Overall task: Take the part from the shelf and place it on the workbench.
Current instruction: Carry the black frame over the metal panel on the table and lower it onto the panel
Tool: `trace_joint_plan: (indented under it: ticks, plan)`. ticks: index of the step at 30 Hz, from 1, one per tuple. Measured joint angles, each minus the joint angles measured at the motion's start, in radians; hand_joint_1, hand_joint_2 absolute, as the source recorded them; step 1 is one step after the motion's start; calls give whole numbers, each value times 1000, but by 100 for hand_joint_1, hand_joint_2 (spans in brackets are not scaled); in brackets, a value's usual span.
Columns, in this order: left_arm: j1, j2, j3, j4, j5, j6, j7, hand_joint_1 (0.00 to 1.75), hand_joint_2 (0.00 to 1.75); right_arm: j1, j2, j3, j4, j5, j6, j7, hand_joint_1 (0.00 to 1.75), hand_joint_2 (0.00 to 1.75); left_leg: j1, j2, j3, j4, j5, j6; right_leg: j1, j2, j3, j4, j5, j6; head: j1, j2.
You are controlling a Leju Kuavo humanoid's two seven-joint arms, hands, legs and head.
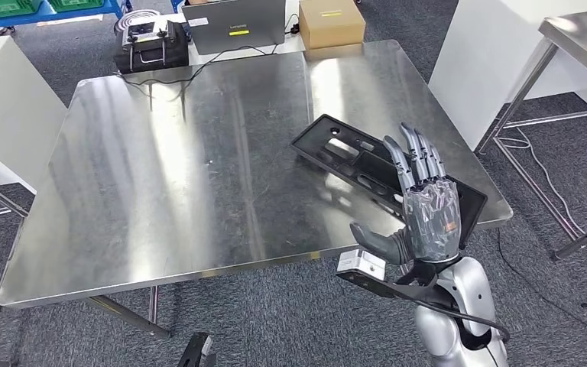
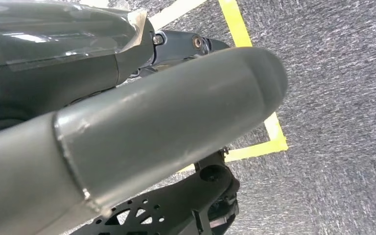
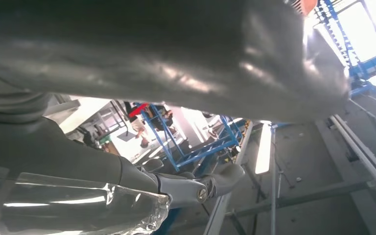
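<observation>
The part [image 1: 344,153] is a long flat black plastic panel with cutouts. It lies flat on the steel workbench [image 1: 199,168], slanting toward the near right corner. My right hand [image 1: 428,206] is raised over the panel's near end and hides it. The fingers are straight and spread, the thumb sticks out to the side, and the hand holds nothing. In the left wrist view my left hand [image 2: 166,122] hangs over the carpet floor with its thick grey thumb stretched out and nothing in it.
At the bench's far edge stand a black device [image 1: 147,42], a grey laptop [image 1: 233,23] and a cardboard box [image 1: 330,23]. A white cabinet [image 1: 481,61] and a second steel table [image 1: 581,38] stand to the right. Cables [image 1: 550,176] lie on the floor. Yellow tape [image 2: 274,132] marks the carpet.
</observation>
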Motion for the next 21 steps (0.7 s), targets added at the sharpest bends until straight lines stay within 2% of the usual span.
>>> trace_joint_plan:
  ticks: [1,2,3,4,5,7,8,10,11,12,13,15,16,17,18,19,21]
  plan:
    - [1,1,0,0,-3,-3,-2,0,0,0,0,0,0,-3,0,-3,0,0,1,0,-26,59,-27,-1,2,-1,-6,0,3,-5,0,0]
    - [1,3,0,0,-6,-7,-3,0,0,0,0,-1,1,-6,0,-5,0,0,2,0,-40,92,-34,-1,5,-2,-12,0,7,-9,0,0]
    - [2,5,0,0,-8,-12,-5,0,0,0,0,-2,1,-8,0,-6,0,0,2,0,-37,91,-23,1,8,-3,-17,0,12,-11,0,0]
    - [2,7,0,0,-10,-15,-6,0,0,0,0,-4,1,-11,0,-6,0,0,2,0,-13,51,5,7,11,-3,-22,0,17,-12,0,0]
    - [2,9,0,0,-11,-18,-7,0,0,0,0,-6,1,-12,0,-6,0,0,1,0,26,-16,38,14,13,-3,-25,0,22,-11,0,0]
    - [0,12,0,0,-14,-20,-8,0,0,0,0,-10,0,-14,0,-6,0,0,-5,0,94,-135,81,28,14,-3,-29,-1,33,-5,2,0]
    - [-1,13,0,0,-16,-20,-9,0,0,-1,1,-11,-1,-15,0,-7,0,0,-10,0,109,-164,88,32,13,-4,-29,-2,39,1,0,0]
    - [-2,15,0,0,-17,-22,-10,0,0,0,1,-15,-1,-15,-1,-8,0,0,-20,0,105,-174,101,40,10,-5,-28,-9,54,17,-2,0]
    - [-2,15,0,0,-18,-23,-10,0,0,0,2,-17,-1,-16,-1,-8,0,0,-19,2,102,-181,111,45,10,-6,-32,-10,58,24,-4,0]
    - [-3,15,0,0,-19,-24,-11,0,0,0,2,-20,-1,-16,-1,-8,0,0,-17,3,97,-189,125,51,13,-5,-39,-4,49,26,-3,0]
    - [-4,15,0,0,-22,-26,-11,0,0,0,1,-22,-1,-17,-2,-8,0,0,-15,5,90,-196,141,57,16,-5,-51,19,24,23,-1,0]
    - [-4,15,0,0,-28,-34,-11,0,0,0,1,-24,-1,-18,-3,-8,0,0,-14,8,70,-202,166,65,19,-5,-87,123,-58,11,3,0]
    - [-4,15,0,0,-31,-38,-12,0,0,1,0,-25,-1,-18,-3,-8,0,0,-15,10,59,-201,176,66,18,-5,-103,189,-93,10,4,0]
    - [-4,16,0,0,-32,-40,-12,0,0,3,0,-25,-1,-18,-3,-8,0,0,-15,12,47,-198,185,65,18,-5,-108,237,-112,15,4,0]
    - [-4,17,0,1,-33,-41,-12,0,0,4,0,-25,-1,-18,-3,-8,0,0,-16,13,34,-195,192,64,17,-5,-98,256,-116,23,4,0]
    - [-4,18,0,1,-34,-42,-12,0,0,4,-1,-26,-1,-18,-3,-8,0,0,-16,13,21,-191,198,62,16,-5,-68,234,-105,32,4,0]
    - [-4,19,0,1,-35,-45,-12,0,0,4,-1,-27,-1,-18,-4,-8,0,0,-15,13,0,-178,205,56,13,-5,30,101,-82,44,4,0]
